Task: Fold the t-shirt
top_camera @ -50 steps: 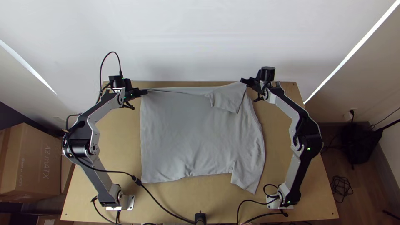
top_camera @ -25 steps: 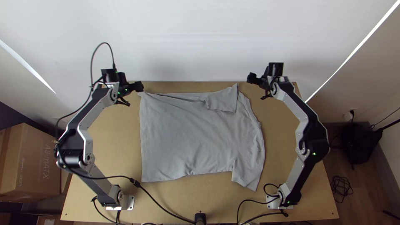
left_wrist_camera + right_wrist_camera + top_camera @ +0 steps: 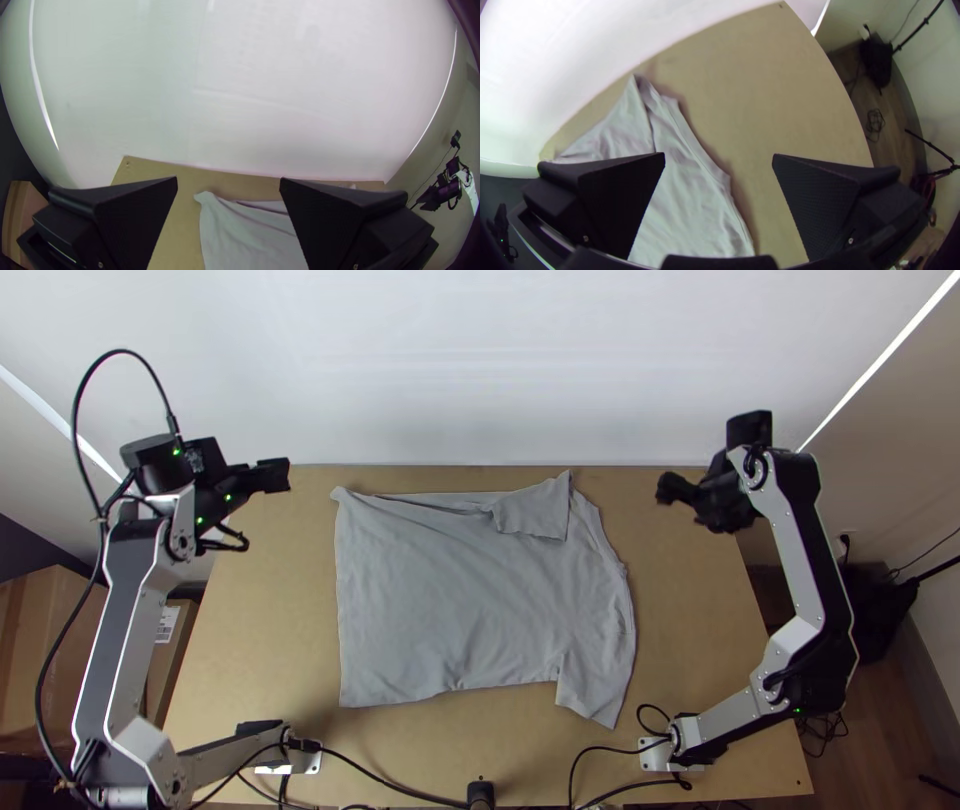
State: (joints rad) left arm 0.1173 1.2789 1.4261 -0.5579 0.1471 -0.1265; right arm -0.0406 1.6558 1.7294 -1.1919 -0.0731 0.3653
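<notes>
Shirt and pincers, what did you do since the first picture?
The left pincer and the right pincer let go of the shirt and opened. In the top view, the left one moved away to the left, the right one to the right. The shirt's far edge went slack and sagged a bit. The rest of it stayed put.

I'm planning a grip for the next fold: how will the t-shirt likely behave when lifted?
The t-shirt will probably hang floppy, as its far edge lies in soft creases. It looks thin and light, so a lift at one corner may drag in nearby cloth. The small turned-over flap could slip open, since it just lies loose on top.
</notes>
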